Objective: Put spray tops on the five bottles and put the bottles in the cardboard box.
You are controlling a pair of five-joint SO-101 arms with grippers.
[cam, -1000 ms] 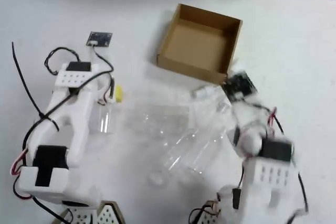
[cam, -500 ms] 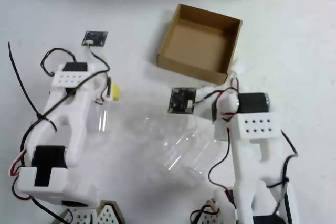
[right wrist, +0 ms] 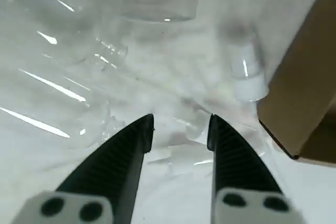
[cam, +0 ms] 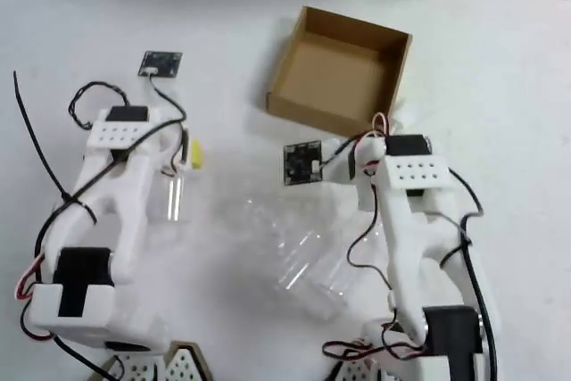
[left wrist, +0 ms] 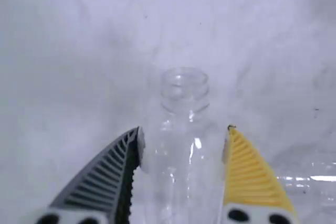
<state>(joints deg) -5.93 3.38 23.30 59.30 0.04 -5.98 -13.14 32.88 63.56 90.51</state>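
One clear bottle (left wrist: 184, 93) is clamped in the left gripper (left wrist: 184, 129), well apart from the one cardboard box (cam: 326, 118). Beside that box, the right gripper (right wrist: 180, 120) is held parted over heaped bottles (cam: 308, 256), too jumbled to be counted, and some white spray tops (right wrist: 247, 80).

Cardboard box (cam: 323, 116): brown, shallow, open-topped, empty; sits skewed at the far middle of the table. Clear plastic bottles (cam: 308, 252): heaped on their sides near the table's middle, just in front of the box, necks bare where visible. Single bottle (left wrist: 184, 135): clear, threaded neck bare, set well apart to the left of the heap. Spray tops (right wrist: 248, 80): whitish, small, lie just beside the box's near corner.
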